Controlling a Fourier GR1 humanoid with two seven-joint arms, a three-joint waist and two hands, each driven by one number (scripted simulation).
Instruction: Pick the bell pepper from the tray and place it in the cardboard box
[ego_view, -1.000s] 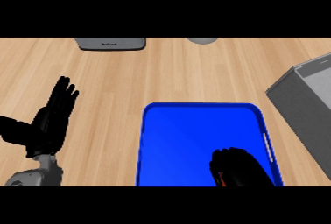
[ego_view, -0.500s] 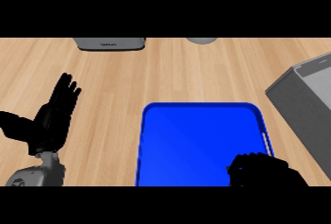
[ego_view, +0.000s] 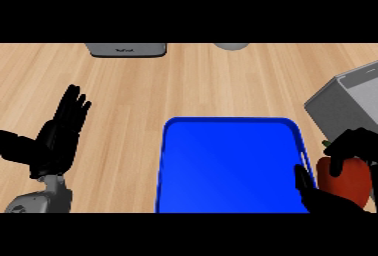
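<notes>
Right hand (ego_view: 353, 150) curls around the red bell pepper (ego_view: 345, 178), fingers over its top, thumb on its left side. Half a second ago the hand sat over the tray's near right corner; now it holds the pepper just right of the blue tray (ego_view: 229, 165), near the grey box (ego_view: 345, 105). Left hand (ego_view: 55, 137) rests open at left, fingers straight, unchanged.

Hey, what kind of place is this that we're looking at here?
Probably a kitchen counter: a light wooden worktop with a blue tray on it, a grey appliance at the far edge, and a red bell pepper held in the right hand.
</notes>
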